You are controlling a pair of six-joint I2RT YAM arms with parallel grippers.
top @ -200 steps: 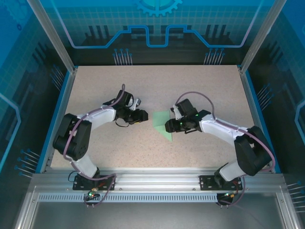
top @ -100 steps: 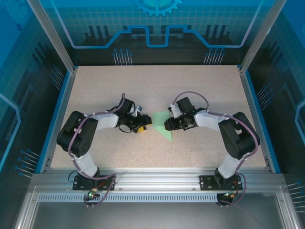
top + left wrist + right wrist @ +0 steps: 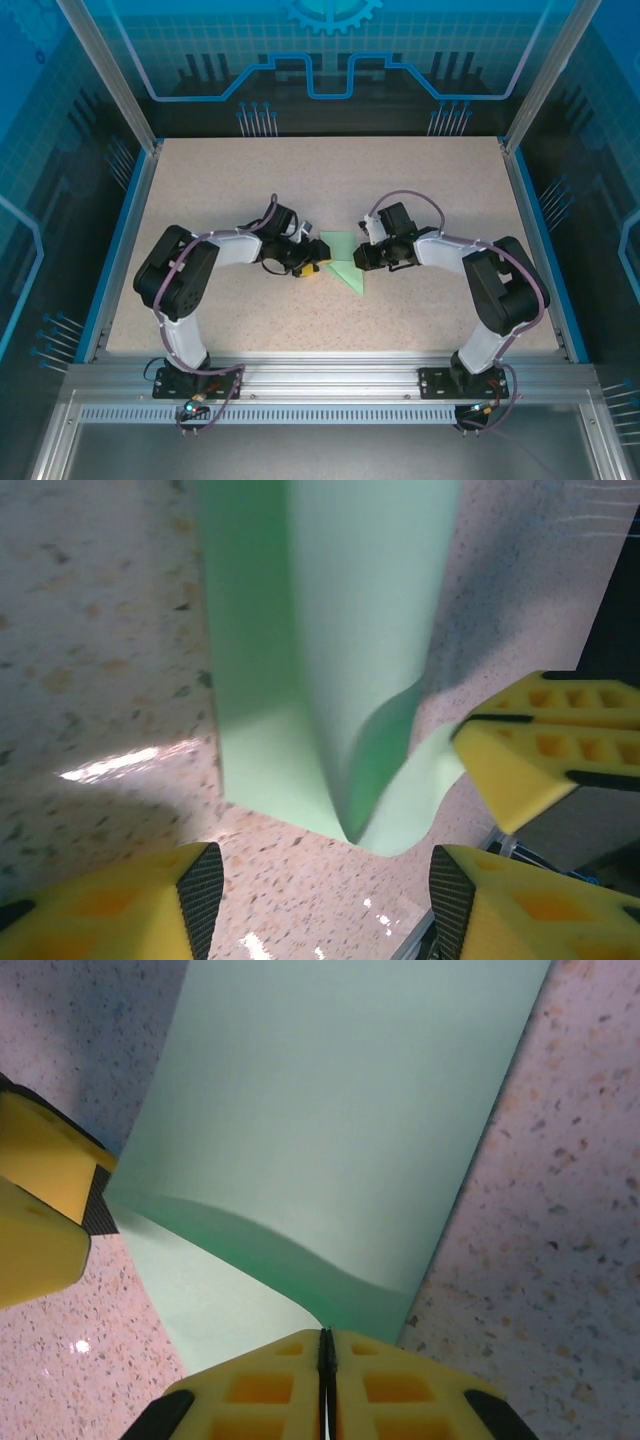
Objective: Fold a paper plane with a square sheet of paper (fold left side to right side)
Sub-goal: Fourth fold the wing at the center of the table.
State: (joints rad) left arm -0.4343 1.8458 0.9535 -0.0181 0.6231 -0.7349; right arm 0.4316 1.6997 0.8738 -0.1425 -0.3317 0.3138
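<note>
The pale green square sheet of paper (image 3: 343,262) lies mid-table, folded into a narrower shape that tapers to a point toward the near side. My right gripper (image 3: 364,258) is at the sheet's right edge, jaws pressed together (image 3: 323,1338) on a corner of the top layer (image 3: 340,1110), which curls up off the layer below. My left gripper (image 3: 314,264) sits at the sheet's left edge, low over the table. In the left wrist view it is open (image 3: 315,890), nothing between its fingers (image 3: 195,885), with the lifted paper (image 3: 330,630) just ahead.
Speckled beige tabletop (image 3: 330,180) surrounds the paper, with blue rails (image 3: 120,240) along both sides and the aluminium frame (image 3: 330,375) at the near edge. The right gripper's yellow finger (image 3: 545,740) stands close to the left one's right side.
The left gripper slid right until it reached the paper's left edge. The right gripper went from open to shut at the right edge, and the top layer now curls up.
</note>
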